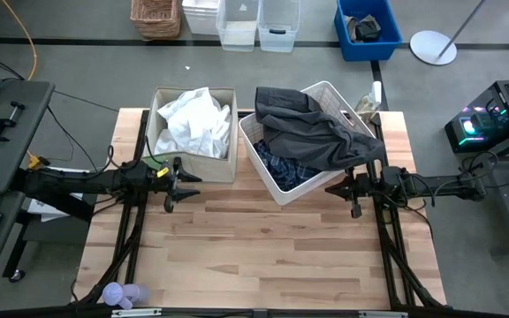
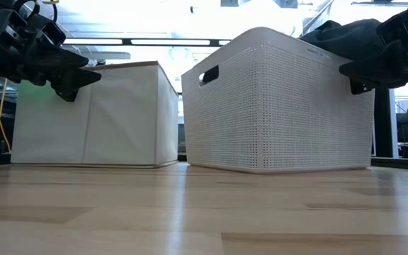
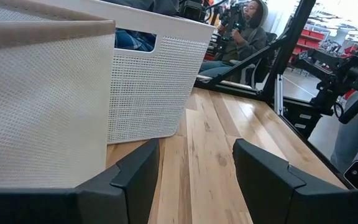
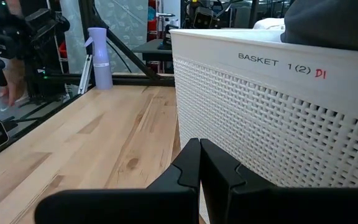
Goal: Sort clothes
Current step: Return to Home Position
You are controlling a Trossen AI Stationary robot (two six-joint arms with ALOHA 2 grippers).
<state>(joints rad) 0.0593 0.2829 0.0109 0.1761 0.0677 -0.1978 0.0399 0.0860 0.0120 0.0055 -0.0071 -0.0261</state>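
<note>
A white plastic basket [image 1: 277, 181] stands on the table's far right half. A dark grey garment [image 1: 316, 128] is heaped in it and hangs over its right rim; blue-white plaid cloth [image 1: 283, 168] shows under it. White garments [image 1: 193, 119] lie in the beige fabric bin [image 1: 221, 166] to the basket's left. The dark green garment is hidden. My left gripper [image 1: 173, 184] is open and empty, above the table in front of the bin's near wall. My right gripper [image 1: 347, 188] is shut and empty, by the basket's near right corner.
A purple spray bottle [image 1: 120, 295] stands at the table's near left corner. The near half of the wooden table [image 1: 263, 256] is bare. A person [image 3: 244, 28] sits beyond the table in the left wrist view.
</note>
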